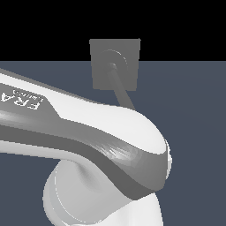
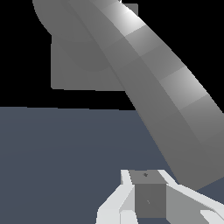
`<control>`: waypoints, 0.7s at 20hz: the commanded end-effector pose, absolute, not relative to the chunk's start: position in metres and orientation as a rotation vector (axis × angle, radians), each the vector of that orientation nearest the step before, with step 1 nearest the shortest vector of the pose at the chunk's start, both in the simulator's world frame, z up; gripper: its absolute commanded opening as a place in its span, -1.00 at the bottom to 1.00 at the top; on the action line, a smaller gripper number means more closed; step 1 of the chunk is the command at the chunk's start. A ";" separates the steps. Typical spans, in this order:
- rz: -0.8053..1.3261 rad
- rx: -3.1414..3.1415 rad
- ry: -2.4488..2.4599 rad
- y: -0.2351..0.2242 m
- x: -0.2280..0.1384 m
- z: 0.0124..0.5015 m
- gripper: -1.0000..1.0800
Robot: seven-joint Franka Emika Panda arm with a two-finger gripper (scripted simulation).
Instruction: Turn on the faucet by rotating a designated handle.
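Observation:
The faucet (image 1: 100, 70) is a matte grey square plate with raised rings, standing upright at the back. Its handle (image 1: 123, 92), a slim grey bar, runs from the rings down toward the exterior view's right and disappears behind my arm. In the wrist view the handle (image 2: 166, 100) is a thick grey bar sweeping very close past the gripper (image 2: 148, 194), with the plate (image 2: 74, 72) behind it. The white fingers (image 2: 124, 192) are together, and the grey pads form one block with nothing between them. I cannot tell whether the gripper touches the bar. My arm hides the gripper in the exterior view.
My large glossy white arm (image 1: 88, 132) fills the lower half of the exterior view and covers the handle's far end. A flat dark blue-grey floor (image 2: 57, 153) spreads under everything.

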State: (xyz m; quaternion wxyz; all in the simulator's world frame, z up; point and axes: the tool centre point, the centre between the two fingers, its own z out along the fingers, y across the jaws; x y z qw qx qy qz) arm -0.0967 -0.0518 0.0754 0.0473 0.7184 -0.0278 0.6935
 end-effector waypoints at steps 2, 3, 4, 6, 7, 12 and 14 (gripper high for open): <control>2.118 2.182 -0.094 -0.060 -0.097 0.082 -1.00; 2.119 2.181 -0.094 -0.063 -0.097 0.085 -1.00; 2.119 2.180 -0.094 -0.065 -0.097 0.088 -1.00; 2.120 2.178 -0.094 -0.071 -0.098 0.094 -1.00; 2.121 2.177 -0.094 -0.074 -0.098 0.097 -1.00; 2.124 2.172 -0.094 -0.088 -0.099 0.112 -1.00; 2.125 2.170 -0.094 -0.094 -0.099 0.118 -1.00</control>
